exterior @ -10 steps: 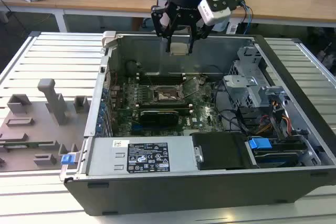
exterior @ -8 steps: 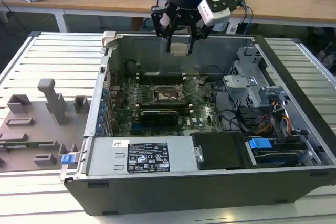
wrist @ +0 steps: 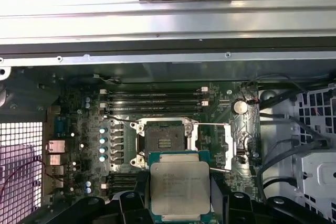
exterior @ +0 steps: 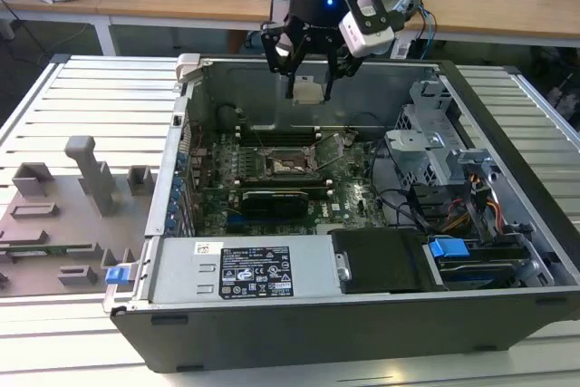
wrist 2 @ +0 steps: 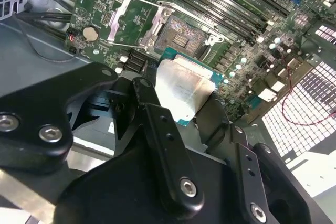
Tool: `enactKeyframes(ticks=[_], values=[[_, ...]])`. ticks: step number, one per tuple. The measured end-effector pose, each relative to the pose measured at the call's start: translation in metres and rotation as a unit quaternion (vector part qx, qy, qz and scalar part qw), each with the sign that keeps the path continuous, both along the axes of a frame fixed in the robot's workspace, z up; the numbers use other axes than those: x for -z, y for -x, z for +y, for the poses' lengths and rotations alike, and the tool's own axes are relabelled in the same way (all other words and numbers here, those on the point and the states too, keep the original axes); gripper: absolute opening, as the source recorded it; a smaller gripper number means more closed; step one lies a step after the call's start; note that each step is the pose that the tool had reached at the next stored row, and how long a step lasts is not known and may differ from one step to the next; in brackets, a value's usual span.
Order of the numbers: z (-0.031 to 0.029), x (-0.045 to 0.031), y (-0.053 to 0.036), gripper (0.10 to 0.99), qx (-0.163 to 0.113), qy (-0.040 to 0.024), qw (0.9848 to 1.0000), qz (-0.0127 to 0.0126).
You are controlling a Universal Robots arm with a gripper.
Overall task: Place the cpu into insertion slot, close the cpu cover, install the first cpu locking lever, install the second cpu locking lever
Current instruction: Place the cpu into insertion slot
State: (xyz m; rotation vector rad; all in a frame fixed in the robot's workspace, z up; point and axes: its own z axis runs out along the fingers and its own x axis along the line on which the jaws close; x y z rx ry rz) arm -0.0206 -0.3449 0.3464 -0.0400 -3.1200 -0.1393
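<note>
We see the gripper (exterior: 309, 86), upper middle of the exterior view, clamped on the cpu (wrist: 180, 187) and hanging above the bare insertion slot (exterior: 288, 166), its cpu cover (wrist: 229, 148) standing open.

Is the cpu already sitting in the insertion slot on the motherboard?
No, in the first wrist view the gripper holds the cpu clear of the insertion slot, whose dark pin field lies bare.
</note>
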Motion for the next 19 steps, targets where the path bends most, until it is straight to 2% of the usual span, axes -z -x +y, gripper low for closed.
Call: enactKeyframes(ticks=[7,19], values=[[0.0,0.0093,0.0,0.545,0.0,0.0,1.0,0.0],[0.0,0.0175,0.0,0.545,0.0,0.0,1.0,0.0]])
